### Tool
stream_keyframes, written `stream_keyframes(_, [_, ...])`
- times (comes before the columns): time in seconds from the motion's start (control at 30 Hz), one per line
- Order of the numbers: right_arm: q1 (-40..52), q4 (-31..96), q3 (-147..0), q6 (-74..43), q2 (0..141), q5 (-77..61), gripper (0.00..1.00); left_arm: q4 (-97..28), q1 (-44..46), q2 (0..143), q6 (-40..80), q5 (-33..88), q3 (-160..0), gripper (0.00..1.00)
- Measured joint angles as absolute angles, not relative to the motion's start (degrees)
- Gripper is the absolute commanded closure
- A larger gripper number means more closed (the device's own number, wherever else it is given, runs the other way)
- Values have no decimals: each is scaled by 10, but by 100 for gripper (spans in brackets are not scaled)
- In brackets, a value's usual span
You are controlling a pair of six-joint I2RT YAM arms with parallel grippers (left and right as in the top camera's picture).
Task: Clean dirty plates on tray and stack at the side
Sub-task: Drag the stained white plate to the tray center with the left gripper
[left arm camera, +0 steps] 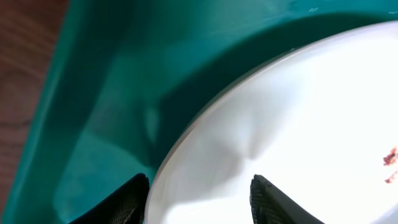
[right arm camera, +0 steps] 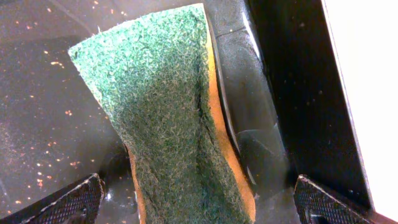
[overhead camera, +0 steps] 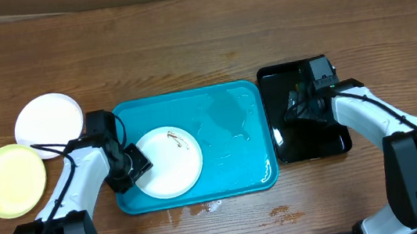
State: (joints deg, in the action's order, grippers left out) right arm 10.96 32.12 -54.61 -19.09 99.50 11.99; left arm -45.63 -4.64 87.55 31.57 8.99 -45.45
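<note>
- Sitting in the tray, the smeared plate lies at 3 o'clock from the left gripper, the nearer arm, jaws apart astride its rim.
- Farther off, the right gripper, jaws spread, brackets the sponge ungripped.

Nothing could be read in any of the views. No lettering, label, brand mark, number or sign was legible on the turquoise tray, the smeared white plate, the clean white plate, the yellow-green plate, the black tray or the green scouring sponge.
</note>
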Motion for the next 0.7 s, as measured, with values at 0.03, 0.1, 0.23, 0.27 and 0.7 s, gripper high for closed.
stream_keyframes(0.03, [110,321,-546,-191,995,120,0,-451,-44,875,314,94,-455,45])
stream_keyframes(0.1, [110,321,-546,-191,995,120,0,-438,-34,875,311,101,-455,44])
stream_keyframes(0.23, [110,321,-546,-191,995,120,0,-403,-10,875,298,107,-454,41])
stream_keyframes(0.27, [110,321,-546,-191,995,120,0,-394,-2,875,295,108,-454,41])
stream_keyframes(0.7, [110,321,-546,-191,995,120,0,-396,57,875,255,114,-453,38])
